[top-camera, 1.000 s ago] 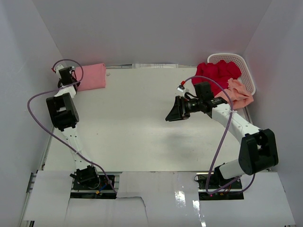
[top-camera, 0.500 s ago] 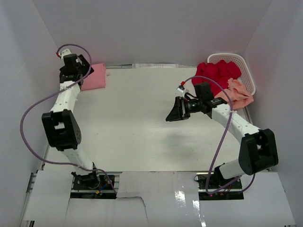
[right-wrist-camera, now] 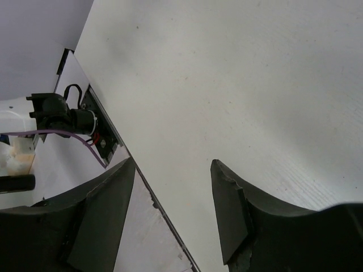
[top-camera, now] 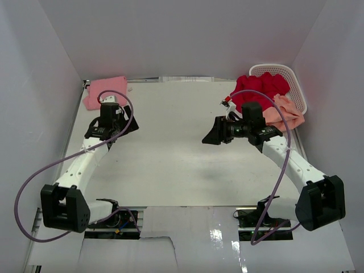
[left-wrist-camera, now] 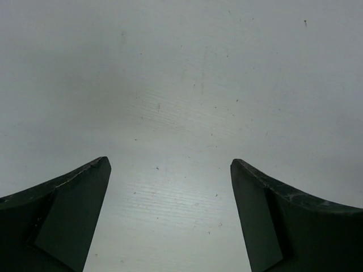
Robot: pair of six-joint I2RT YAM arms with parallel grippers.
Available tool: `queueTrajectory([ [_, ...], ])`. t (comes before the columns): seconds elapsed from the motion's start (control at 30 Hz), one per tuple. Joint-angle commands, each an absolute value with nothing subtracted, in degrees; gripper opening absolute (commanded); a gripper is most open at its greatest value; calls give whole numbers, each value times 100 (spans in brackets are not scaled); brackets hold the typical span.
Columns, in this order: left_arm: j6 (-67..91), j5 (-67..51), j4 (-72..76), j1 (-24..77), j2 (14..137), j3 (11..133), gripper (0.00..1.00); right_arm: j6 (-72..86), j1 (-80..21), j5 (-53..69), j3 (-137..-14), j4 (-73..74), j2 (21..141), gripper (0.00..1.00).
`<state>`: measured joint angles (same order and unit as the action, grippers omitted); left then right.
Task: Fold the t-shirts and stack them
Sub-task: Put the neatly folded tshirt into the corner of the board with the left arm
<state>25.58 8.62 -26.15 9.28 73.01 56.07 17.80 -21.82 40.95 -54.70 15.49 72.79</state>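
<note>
A folded medium pink t-shirt (top-camera: pixel 105 91) lies at the table's back left corner. A crumpled deep red t-shirt (top-camera: pixel 259 90) fills the white basket (top-camera: pixel 294 79) at the back right, and a pale peach t-shirt (top-camera: pixel 285 112) hangs over the basket's near rim. My left gripper (top-camera: pixel 125 126) hovers over bare table just in front of the pink shirt, apart from it. In the left wrist view the left gripper (left-wrist-camera: pixel 170 165) is open and empty. My right gripper (top-camera: pixel 213 133) points left, away from the basket. In the right wrist view the right gripper (right-wrist-camera: pixel 173 165) is open and empty.
The white table (top-camera: pixel 170 153) stretches between the two arms. White walls close in on the left, back and right. Purple cables (top-camera: pixel 34 170) loop from both arms. The left arm's base (right-wrist-camera: pixel 57 110) shows in the right wrist view beyond the table's near edge.
My left gripper has let go of the folded pink shirt, opened wide and drawn back toward the table's middle. My right gripper has opened further and its arm has shifted slightly.
</note>
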Motion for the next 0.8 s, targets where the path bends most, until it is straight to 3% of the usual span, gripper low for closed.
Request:
queueTrajectory([
  [0.0, 2558, 1028, -2926, 1002, 6471, 5424, 98, 1880, -2180, 3955, -5134, 898, 7014, 63],
  [0.77, 2338, 993, -3111, 1028, 5546, 4966, 98, 2021, -2188, 3929, -4737, 493, 6855, 64],
])
